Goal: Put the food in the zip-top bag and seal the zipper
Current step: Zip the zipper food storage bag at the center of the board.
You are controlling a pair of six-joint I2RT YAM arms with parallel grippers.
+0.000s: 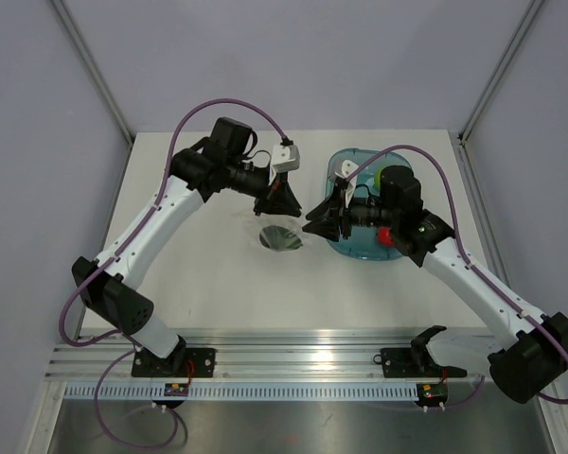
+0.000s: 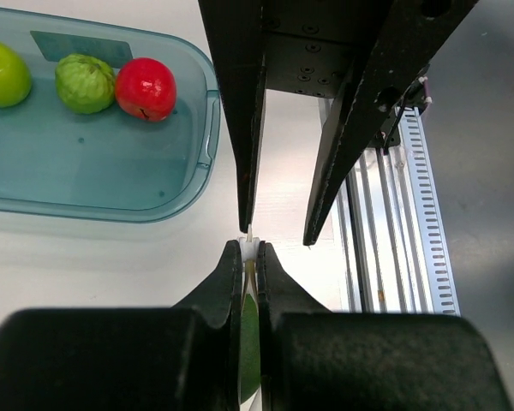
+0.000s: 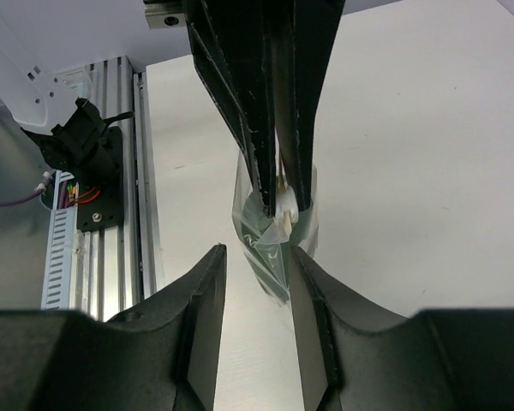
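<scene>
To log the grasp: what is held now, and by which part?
The left gripper holds the bag by its top edge; the right gripper is open, holding nothing.

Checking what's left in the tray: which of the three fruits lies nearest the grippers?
The red one, at the tray's handle end; the bumpy green one and the lime apple lie farther along.

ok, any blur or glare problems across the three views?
Top external: even light, soft shadows; the food shows only as a dark patch. Left wrist: left end effector, shut on the zip-top bag, is out of focus; tray sharp, table very bright. Right wrist: open right end effector blurred up close; bag crinkles sharp, slight sheen.
</scene>
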